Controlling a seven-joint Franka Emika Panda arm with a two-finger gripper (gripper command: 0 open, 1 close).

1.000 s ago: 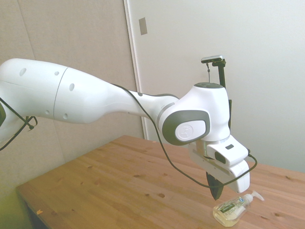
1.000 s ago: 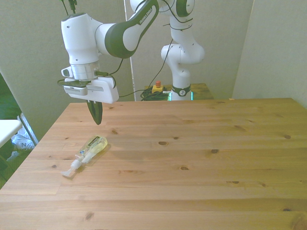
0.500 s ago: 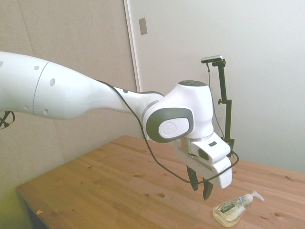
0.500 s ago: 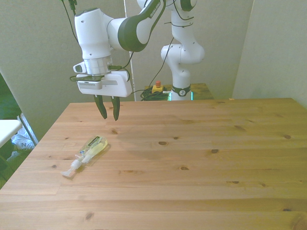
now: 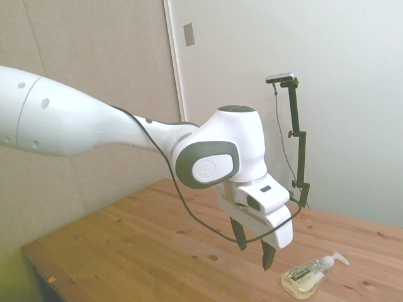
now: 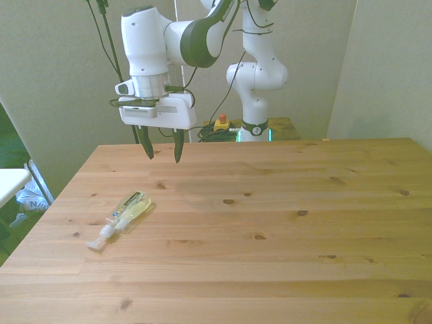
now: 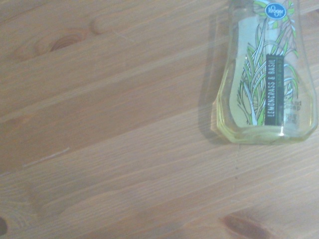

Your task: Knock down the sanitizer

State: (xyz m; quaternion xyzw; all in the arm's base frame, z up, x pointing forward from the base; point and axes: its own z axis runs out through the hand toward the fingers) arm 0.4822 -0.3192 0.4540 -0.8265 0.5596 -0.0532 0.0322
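The sanitizer [image 6: 125,210] lies flat on its side on the wooden table [image 6: 270,223], near the front view's left edge, its white pump pointing toward the camera. It is a small clear bottle of pale yellow liquid [image 5: 310,274]. The wrist view shows its lower body and leaf-patterned label [image 7: 266,74] lying on the planks. My gripper [image 6: 163,146] hangs open in the air, well above the table and behind the bottle, with nothing between its dark fingers. In the side view the gripper [image 5: 254,246] is left of the bottle and clear of it.
My own white arm's base [image 6: 255,81] stands behind the table's far edge, with a red-and-yellow button [image 6: 221,122] beside it. White objects [image 6: 17,185] sit off the table at the front view's left.
The gripper has opened from shut, risen and drifted away from the lying bottle, toward the front view's right. The bottle has not moved.
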